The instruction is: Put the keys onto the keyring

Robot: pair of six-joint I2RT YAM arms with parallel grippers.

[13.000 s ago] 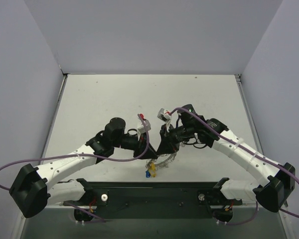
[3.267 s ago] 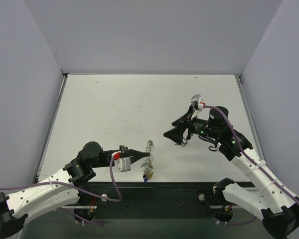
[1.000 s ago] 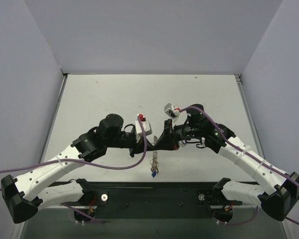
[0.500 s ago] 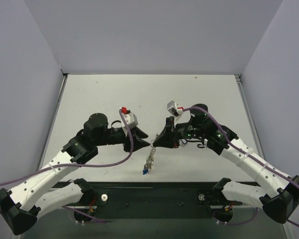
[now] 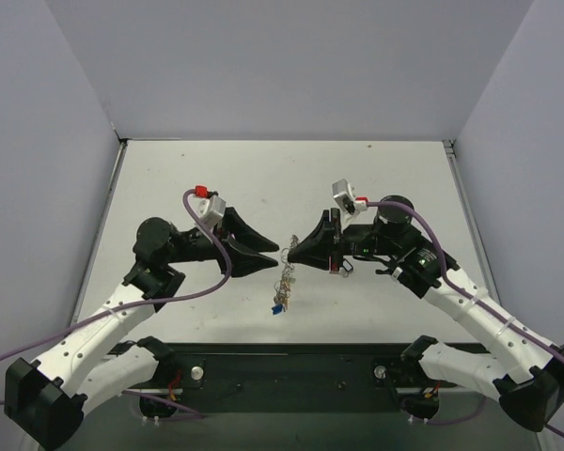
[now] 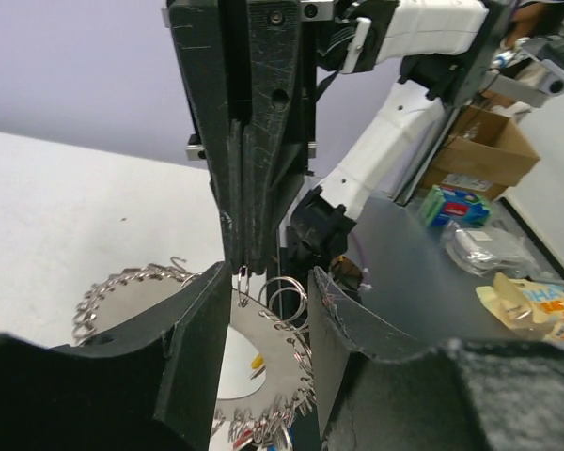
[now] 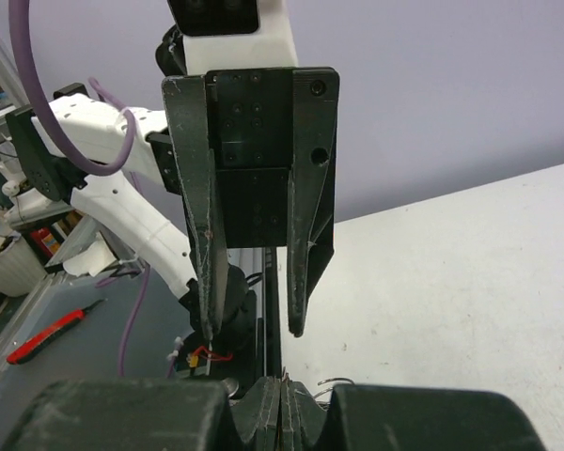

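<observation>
White tabletop between pale walls lay beneath both arms. Above its near middle the keyring hung in the air, pinched at its top by the right gripper, whose jaws were pressed flat together on the rim. Keys dangled in a small cluster from the hoop's low end, with a blue and a yellow head showing. They looked already threaded, though how many could not be counted. A loose key showed on the tabletop, so the job seemed not yet done.

The left gripper faced the right one just beside the keyring, its jaws part-open and holding nothing. In the left wrist view the hoop's bumpy rim curved behind its fingers.

Past the tabletop's edge sat a cardboard box and a green packet. Their print was too small to read, and nothing on the arms bore legible writing.
</observation>
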